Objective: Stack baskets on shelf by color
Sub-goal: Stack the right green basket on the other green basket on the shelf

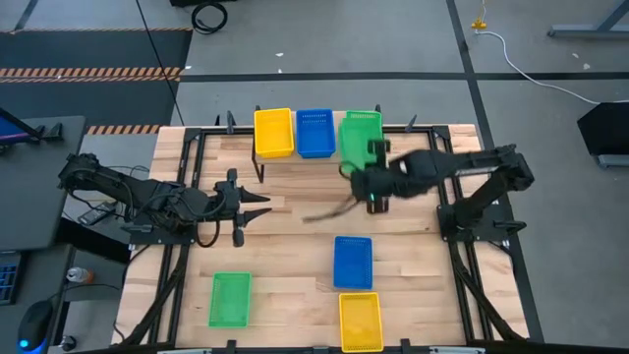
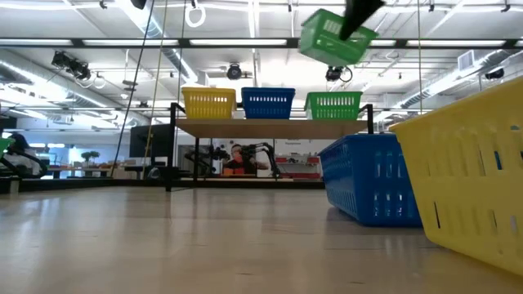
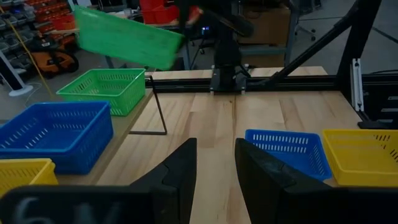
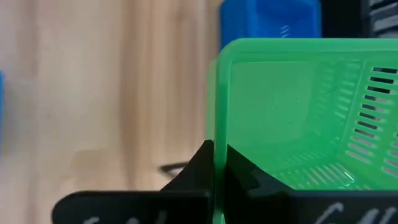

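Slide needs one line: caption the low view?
Right gripper lifts a green basket above the shelf, where yellow, blue and green baskets sit.

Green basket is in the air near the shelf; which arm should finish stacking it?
Right. The right gripper is shut on the raised green basket, above the shelf's green basket. The left gripper is empty, mid-table, off the shelf.

Shelf (image 1: 316, 157) top full: three baskets; table middle (image 1: 295, 236) open; blue basket (image 1: 353, 262) ahead.
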Tool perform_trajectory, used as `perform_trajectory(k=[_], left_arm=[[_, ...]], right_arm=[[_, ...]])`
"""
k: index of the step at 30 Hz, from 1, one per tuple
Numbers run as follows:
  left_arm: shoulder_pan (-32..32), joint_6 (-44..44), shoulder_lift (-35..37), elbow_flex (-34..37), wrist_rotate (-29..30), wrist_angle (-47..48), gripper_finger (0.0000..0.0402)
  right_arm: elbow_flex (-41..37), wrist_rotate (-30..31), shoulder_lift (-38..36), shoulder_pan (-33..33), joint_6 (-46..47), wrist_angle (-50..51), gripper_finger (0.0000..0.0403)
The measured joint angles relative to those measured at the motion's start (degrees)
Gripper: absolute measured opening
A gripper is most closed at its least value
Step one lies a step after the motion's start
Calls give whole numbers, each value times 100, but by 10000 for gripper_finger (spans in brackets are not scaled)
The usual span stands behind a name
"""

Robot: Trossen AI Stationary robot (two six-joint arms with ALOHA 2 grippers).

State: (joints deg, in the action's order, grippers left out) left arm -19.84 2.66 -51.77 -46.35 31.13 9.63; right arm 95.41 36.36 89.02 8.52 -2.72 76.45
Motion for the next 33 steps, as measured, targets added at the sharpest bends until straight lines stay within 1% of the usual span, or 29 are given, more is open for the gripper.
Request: perform_trajectory(k=[3, 5, 10, 14, 18, 33], left_arm=[[0, 12, 0, 0, 18, 0, 117], [0, 15, 0, 0, 18, 0, 117], [0, 17, 0, 0, 19, 4, 117], [0, 1, 0, 0, 20, 4, 117], [-1, -8, 0, 0, 27, 2, 117], [0, 120, 0, -2, 31, 2, 117]], right_arm=[[93, -134, -1, -527, -812, -477, 12], [93, -313, -1, -893, -1177, -726, 12], [93, -831, 2, -1727, -1447, -810, 12], [93, -1064, 2, -2099, -1442, -688, 12], [91, -1588, 8, -2248, -1395, -650, 12], [86, -1638, 32, -2265, -1134, -512, 19]])
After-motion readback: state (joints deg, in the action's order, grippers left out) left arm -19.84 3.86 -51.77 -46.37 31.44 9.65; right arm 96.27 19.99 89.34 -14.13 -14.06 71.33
